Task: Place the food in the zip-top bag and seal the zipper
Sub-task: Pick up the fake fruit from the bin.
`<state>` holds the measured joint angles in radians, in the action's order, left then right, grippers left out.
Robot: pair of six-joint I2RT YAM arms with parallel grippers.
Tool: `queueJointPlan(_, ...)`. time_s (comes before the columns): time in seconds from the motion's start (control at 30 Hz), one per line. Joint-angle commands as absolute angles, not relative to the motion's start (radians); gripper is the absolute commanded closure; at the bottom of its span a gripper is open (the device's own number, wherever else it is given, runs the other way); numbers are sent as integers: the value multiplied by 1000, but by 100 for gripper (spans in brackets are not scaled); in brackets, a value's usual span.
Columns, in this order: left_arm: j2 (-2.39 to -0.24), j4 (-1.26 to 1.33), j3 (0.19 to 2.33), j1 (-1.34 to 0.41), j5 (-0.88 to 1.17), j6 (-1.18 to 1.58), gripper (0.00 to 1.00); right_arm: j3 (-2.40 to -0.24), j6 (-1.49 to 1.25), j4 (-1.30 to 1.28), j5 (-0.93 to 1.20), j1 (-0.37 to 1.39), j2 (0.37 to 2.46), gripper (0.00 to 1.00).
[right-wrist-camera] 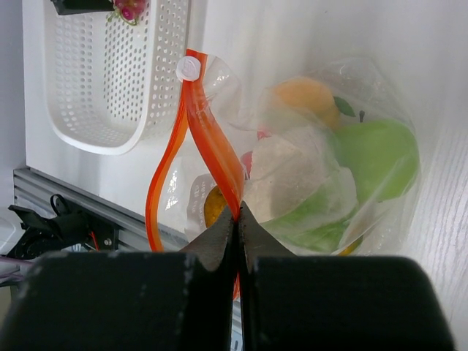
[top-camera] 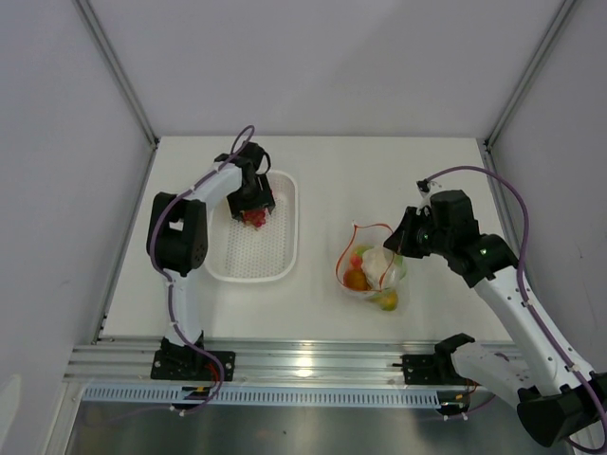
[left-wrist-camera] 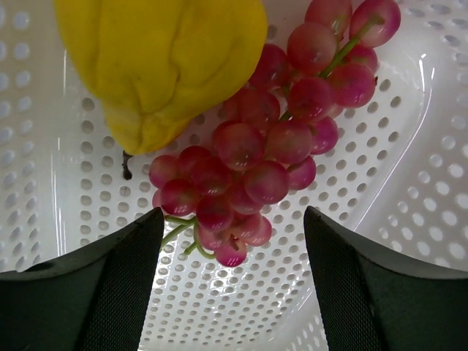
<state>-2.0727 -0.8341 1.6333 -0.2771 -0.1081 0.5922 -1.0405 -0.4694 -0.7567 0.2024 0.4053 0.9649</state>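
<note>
Hovering with left gripper [left-wrist-camera: 232,213] spread wide around the near end of grapes [left-wrist-camera: 248,153] in white basket [left-wrist-camera: 409,183]; pinching zipper [right-wrist-camera: 212,146] tight with right gripper [right-wrist-camera: 239,212].
Cropped at top edge: yellow fruit [left-wrist-camera: 161,58], touching grapes. Seen only blurrily through crinkled zip-top bag [right-wrist-camera: 369,88], right of basket on table [top-camera: 322,171]: green apple [right-wrist-camera: 376,157], orange fruit [right-wrist-camera: 307,99], cauliflower [right-wrist-camera: 281,172]; deeper food hard to make out.
</note>
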Motion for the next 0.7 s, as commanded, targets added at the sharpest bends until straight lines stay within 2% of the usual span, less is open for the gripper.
queueJointPlan(0.0,-2105,-865,1709,-270,-58,565,21,-1037,-453,-712,219,399,956,100)
queueJointPlan(0.17,-2111,-871,1727,-256,-38,572,23,-1032,-459,-709,225,397,953,100)
queueJointPlan(0.47,-2175,-988,1819,-252,-37,569,49,-1040,-468,-701,239,394,942,100)
queueJointPlan(0.67,-2217,-1063,1878,-255,-35,542,47,-1045,-477,-698,249,394,922,100)
